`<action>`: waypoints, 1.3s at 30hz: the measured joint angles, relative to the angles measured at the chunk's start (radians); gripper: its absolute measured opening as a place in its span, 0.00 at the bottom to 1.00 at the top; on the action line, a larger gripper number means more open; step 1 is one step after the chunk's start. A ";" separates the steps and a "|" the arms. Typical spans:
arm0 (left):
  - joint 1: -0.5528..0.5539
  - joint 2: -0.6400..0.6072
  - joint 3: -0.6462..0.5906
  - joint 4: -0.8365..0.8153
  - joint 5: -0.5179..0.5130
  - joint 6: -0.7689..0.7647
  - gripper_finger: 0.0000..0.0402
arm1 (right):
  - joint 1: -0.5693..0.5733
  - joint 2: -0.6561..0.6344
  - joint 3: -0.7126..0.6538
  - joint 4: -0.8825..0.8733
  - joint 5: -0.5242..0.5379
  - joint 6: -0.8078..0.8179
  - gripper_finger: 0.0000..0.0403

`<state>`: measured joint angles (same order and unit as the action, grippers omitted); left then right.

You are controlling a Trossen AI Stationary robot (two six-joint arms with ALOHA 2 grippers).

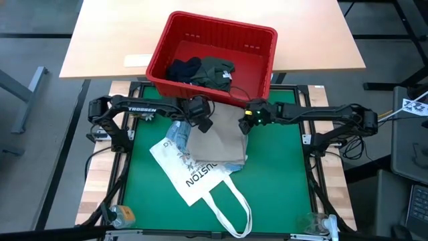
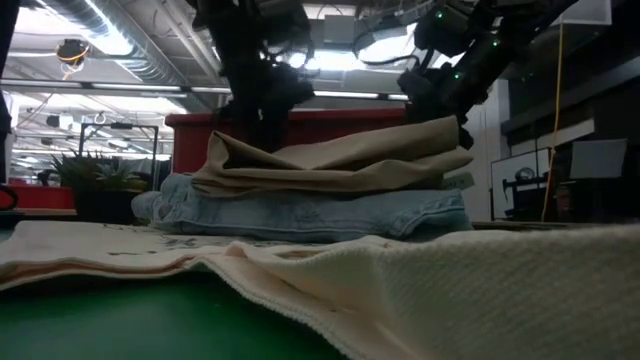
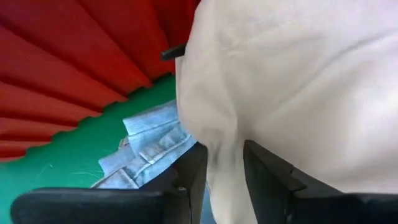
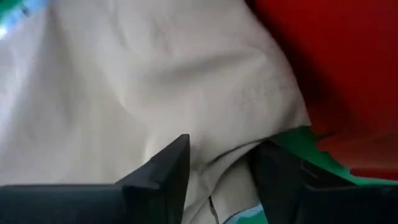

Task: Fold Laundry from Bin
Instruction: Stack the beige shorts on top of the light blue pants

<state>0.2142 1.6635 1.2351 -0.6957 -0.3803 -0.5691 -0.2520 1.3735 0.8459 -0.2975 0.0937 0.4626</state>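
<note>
Left wrist view first: the left gripper [image 3: 217,171] has its two dark fingers parted around the edge of the folded beige cotton cloth [image 3: 292,87], with a fold of it lying in the gap, though I cannot tell whether they pinch it or have let go. The right gripper [image 4: 221,165] looks the same, fingers apart with the beige hem between them, grip unclear.

From above, both grippers sit at the far edge of the beige cloth [image 1: 215,142], left gripper [image 1: 199,114] and right gripper [image 1: 254,115] at its two far corners, just in front of the red plastic slotted bin [image 1: 261,40]. The cloth rests on the folded light blue denim jeans [image 1: 175,134], which lie partly on the white tote bag with dark lettering [image 1: 194,177], all on the green desk mat [image 1: 281,174]. Dark garments [image 1: 207,72] remain in the bin.

I judge the fold is being laid down. To finish cleanly, both sets of fingers should spread fully and lift straight up together, so neither corner drags or peels back.
</note>
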 joint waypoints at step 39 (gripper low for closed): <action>-0.043 0.264 0.174 0.045 -0.242 0.049 0.12 | 0.002 0.189 0.001 0.044 0.150 0.002 0.41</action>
<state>0.1709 1.9274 1.4094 -0.6510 -0.6227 -0.5204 -0.2497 1.5629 0.8471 -0.2533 0.2436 0.4644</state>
